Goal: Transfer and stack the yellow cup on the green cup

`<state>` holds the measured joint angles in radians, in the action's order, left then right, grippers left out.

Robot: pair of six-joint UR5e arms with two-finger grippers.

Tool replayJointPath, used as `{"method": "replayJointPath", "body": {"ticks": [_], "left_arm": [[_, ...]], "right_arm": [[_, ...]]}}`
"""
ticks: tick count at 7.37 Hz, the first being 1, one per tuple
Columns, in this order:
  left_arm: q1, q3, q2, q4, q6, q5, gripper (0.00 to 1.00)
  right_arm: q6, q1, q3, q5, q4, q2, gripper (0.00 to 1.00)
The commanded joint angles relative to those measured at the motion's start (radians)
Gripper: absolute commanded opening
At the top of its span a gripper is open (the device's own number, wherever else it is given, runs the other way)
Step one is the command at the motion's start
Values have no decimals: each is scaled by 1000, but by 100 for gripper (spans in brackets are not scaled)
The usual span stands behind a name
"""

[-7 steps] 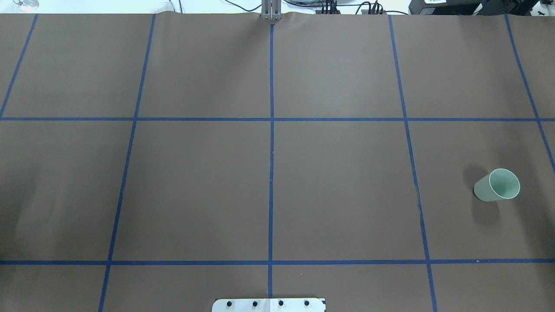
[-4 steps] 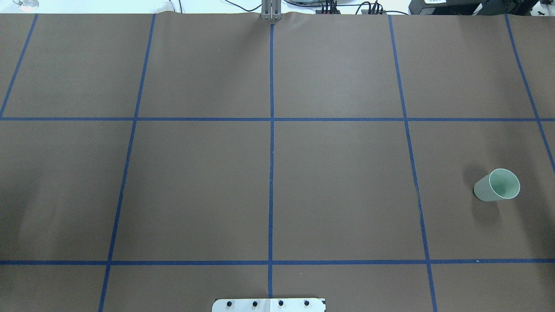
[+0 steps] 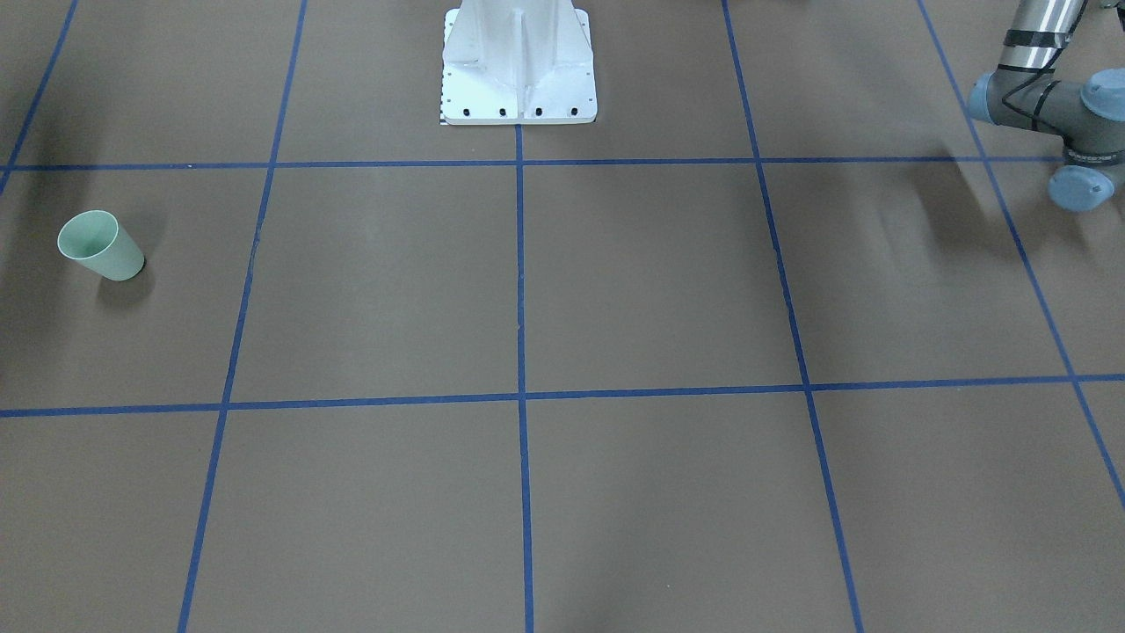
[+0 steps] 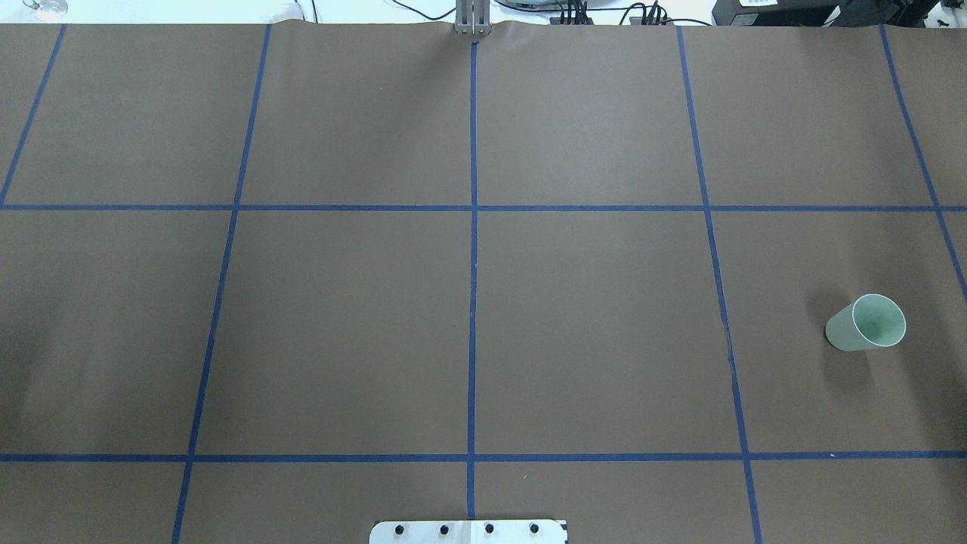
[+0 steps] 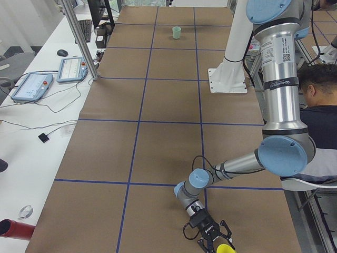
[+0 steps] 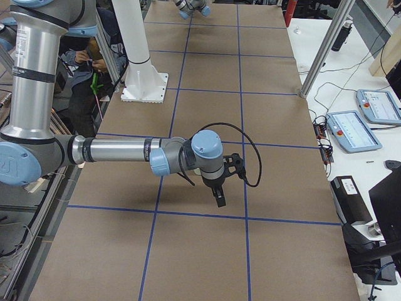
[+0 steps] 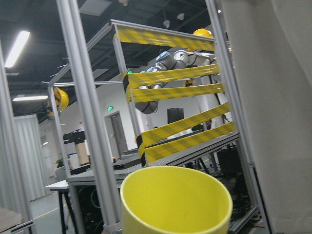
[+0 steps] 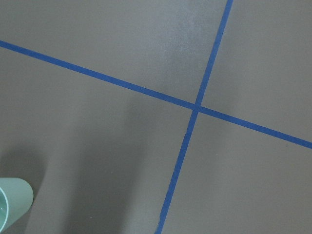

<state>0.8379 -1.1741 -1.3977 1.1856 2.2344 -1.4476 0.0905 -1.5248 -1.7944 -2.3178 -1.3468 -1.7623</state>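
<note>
The green cup [image 4: 865, 323] stands upright, mouth up, at the table's right side; it also shows as the cup [image 3: 98, 246] and the cup [image 5: 176, 32]. A sliver of the green cup [image 8: 12, 202] sits at the right wrist view's lower left corner. The yellow cup [image 7: 175, 200] fills the bottom of the left wrist view, mouth up. In the exterior left view the yellow cup [image 5: 225, 249] sits right at my left gripper [image 5: 215, 245], at the table's left end. My right gripper [image 6: 219, 198] hangs over the table. I cannot tell either gripper's state.
The white robot pedestal [image 3: 518, 70] stands at the near middle edge. Blue tape lines [image 4: 472, 302] grid the brown table. A person [image 5: 321, 105] sits behind the robot. Tablets [image 5: 31, 87] and a metal post [image 5: 79, 39] stand on the far side bench.
</note>
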Motion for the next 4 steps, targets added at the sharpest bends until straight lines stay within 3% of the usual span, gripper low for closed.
{"method": "replayJointPath", "body": {"ticks": [1, 4], "left_arm": [[104, 2, 2, 160, -173, 210, 31], [133, 1, 2, 311, -358, 265, 31]], "right_arm": [[0, 0, 13, -2, 0, -3, 100], [-1, -2, 20, -40, 0, -3, 100]]}}
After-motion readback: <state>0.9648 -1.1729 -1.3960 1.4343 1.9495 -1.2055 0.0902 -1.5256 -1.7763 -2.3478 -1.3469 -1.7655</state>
